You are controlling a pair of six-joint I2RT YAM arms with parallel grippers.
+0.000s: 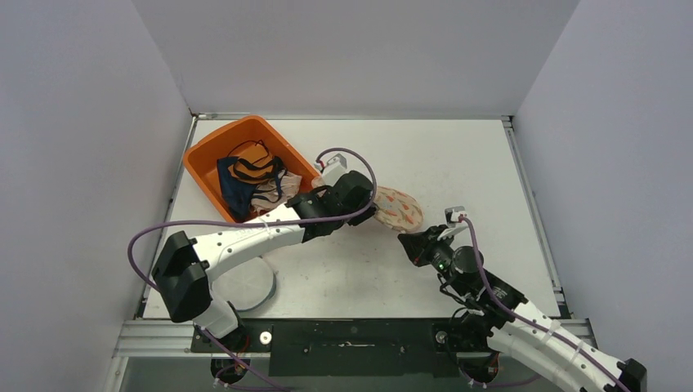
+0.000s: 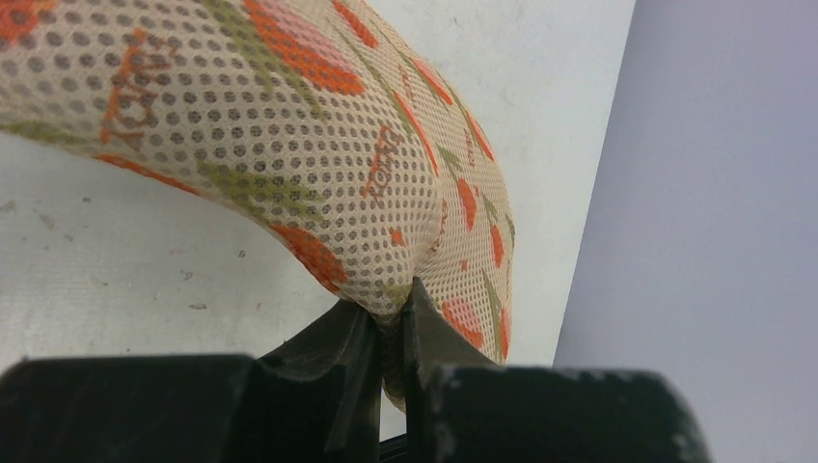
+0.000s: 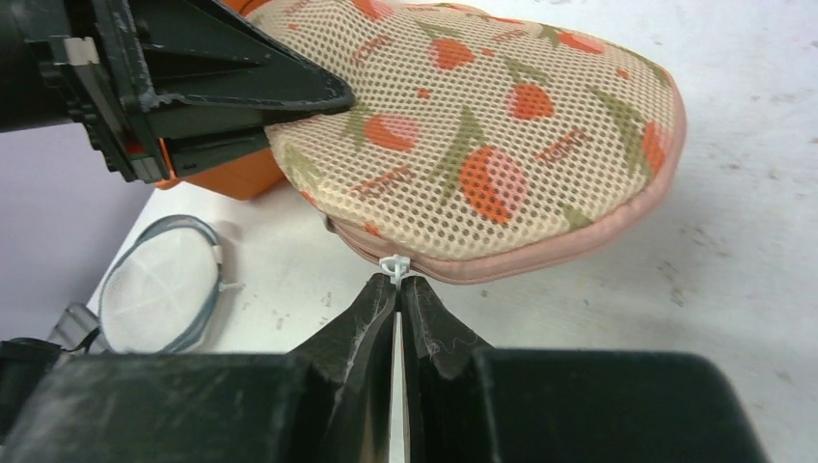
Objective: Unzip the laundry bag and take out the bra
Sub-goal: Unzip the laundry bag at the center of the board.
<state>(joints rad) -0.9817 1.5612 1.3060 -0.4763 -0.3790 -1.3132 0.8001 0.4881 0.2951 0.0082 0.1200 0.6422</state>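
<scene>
The laundry bag (image 1: 398, 208) is held mid-frame above the table (image 1: 458, 163), zipped shut. The left hand (image 2: 391, 316) pinches its mesh; the right hand (image 3: 397, 289), pressed together, nips the zipper pull (image 3: 395, 264). Pull steadily along the seam, keeping the mesh taut.

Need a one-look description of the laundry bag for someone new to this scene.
Start at the orange bin at the table's far left. Just right of it, between the left tool and right tool, hangs the laundry bag: a domed cream mesh pouch with orange-red print and pink trim, unlike the flat white mesh disc by the left arm's base.
</scene>
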